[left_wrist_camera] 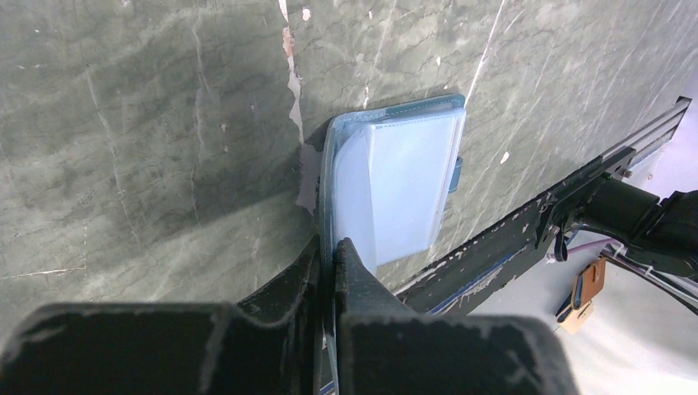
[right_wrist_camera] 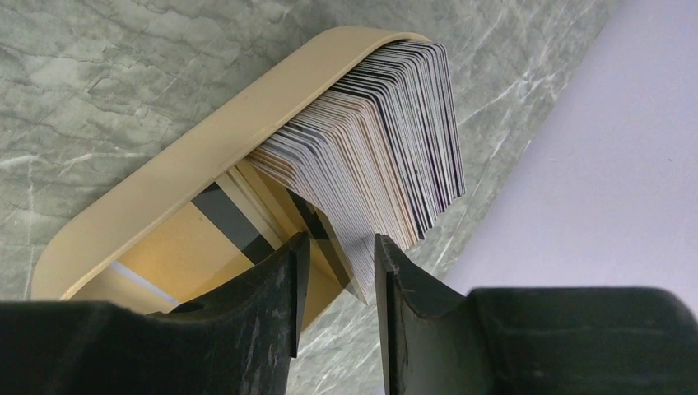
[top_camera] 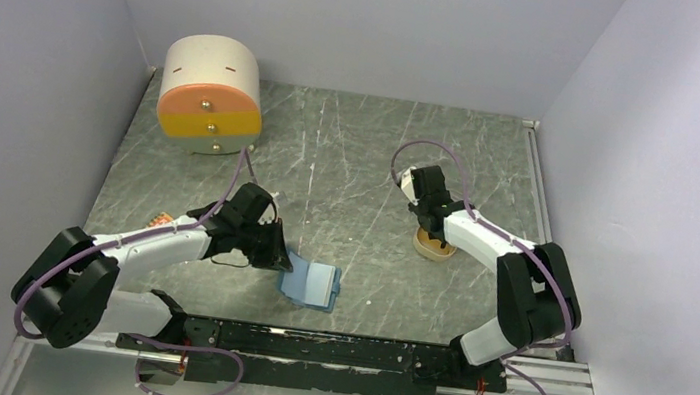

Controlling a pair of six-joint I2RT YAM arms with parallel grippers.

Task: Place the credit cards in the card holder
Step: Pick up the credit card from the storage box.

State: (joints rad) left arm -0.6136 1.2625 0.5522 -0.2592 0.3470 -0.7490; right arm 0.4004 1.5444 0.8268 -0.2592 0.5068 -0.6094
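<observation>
The card holder (top_camera: 310,283), a blue wallet with a lighter blue inside, lies open on the table near the front, its left cover lifted. In the left wrist view the card holder (left_wrist_camera: 395,189) shows its pale inner flap. My left gripper (top_camera: 280,255) is shut on its left edge (left_wrist_camera: 333,247). The credit cards (right_wrist_camera: 387,140) stand as a dense fanned stack in an oval tan tray (right_wrist_camera: 206,148), with orange-yellow cards lying flat beside them. My right gripper (right_wrist_camera: 337,247) is open over the tray (top_camera: 433,248), with the corner of an end card between its jaws.
A round cream drawer box with orange and yellow fronts (top_camera: 209,95) stands at the back left. A black rail (top_camera: 348,348) runs along the near table edge. Pale walls close in the left, back and right sides.
</observation>
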